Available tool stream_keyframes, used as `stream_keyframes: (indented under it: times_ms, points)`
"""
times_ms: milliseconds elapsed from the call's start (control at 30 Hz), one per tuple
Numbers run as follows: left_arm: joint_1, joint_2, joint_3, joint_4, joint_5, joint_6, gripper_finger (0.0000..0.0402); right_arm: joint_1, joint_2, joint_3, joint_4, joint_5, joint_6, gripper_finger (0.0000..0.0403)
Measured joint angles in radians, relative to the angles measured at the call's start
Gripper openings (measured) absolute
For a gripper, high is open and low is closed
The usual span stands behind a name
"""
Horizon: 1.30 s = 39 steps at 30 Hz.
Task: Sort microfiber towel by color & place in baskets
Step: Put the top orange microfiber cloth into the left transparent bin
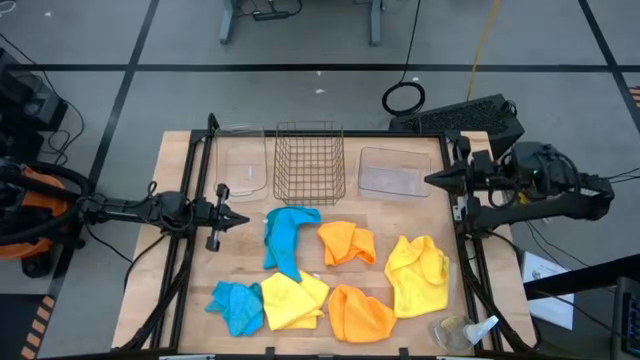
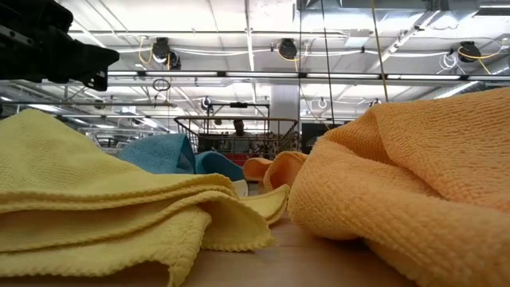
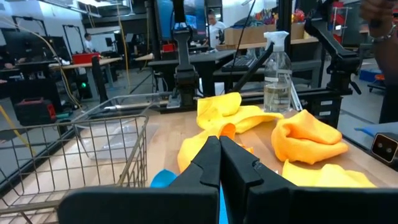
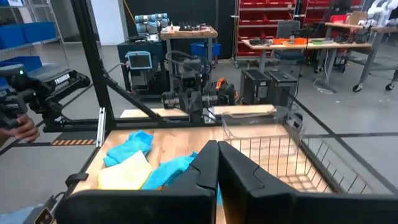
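Six microfiber towels lie crumpled on the wooden table: a blue one [image 1: 287, 237], a second blue one [image 1: 237, 306], a yellow one [image 1: 292, 301], another yellow one [image 1: 418, 272], an orange one [image 1: 346, 243] and a second orange one [image 1: 360, 313]. Along the far edge stand a clear tub [image 1: 241, 160], a dark wire-mesh basket [image 1: 310, 161] and another clear tub [image 1: 392, 171]. My left gripper [image 1: 243, 218] hovers shut at the table's left, its tips pointing at the blue towel. My right gripper [image 1: 430, 181] hovers shut at the right, beside the right tub.
A clear spray bottle [image 1: 464, 332] lies at the table's near right corner. A black frame [image 1: 190, 180] runs around the table's edges. In the low view, a yellow towel [image 2: 103, 199] and an orange towel [image 2: 414, 183] fill the foreground, with the wire-mesh basket [image 2: 231, 131] behind.
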Motion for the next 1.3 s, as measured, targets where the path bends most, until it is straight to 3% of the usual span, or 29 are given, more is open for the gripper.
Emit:
stream_keyframes:
  times_ms: [300,433,533,833,1167,1300]
  points:
    - [0.0,0.0,0.0,-0.001,-0.037,-0.018,0.0002,0.0,0.134,0.115,-0.029,0.001,-0.048,0.0]
    - [0.0,0.0,0.0,0.003,-0.045,-0.174,0.0002,0.0,0.171,0.1,-0.016,0.001,-0.076,0.0]
    - [0.003,0.001,0.029,0.024,-0.153,-0.268,0.0002,0.0,0.199,0.088,-0.018,0.001,-0.07,0.0]
    - [-0.001,0.085,0.299,0.009,-0.136,-0.236,0.0002,0.001,0.256,-0.001,-0.013,-0.011,0.01,0.0]
    - [-0.001,0.397,0.716,-0.348,-0.149,-0.261,0.0002,0.001,0.295,-0.077,0.082,-0.011,0.046,0.0]
    - [-0.001,0.505,0.818,-0.376,-0.14,-0.21,0.0002,0.001,0.319,-0.081,0.083,-0.011,0.073,0.0]
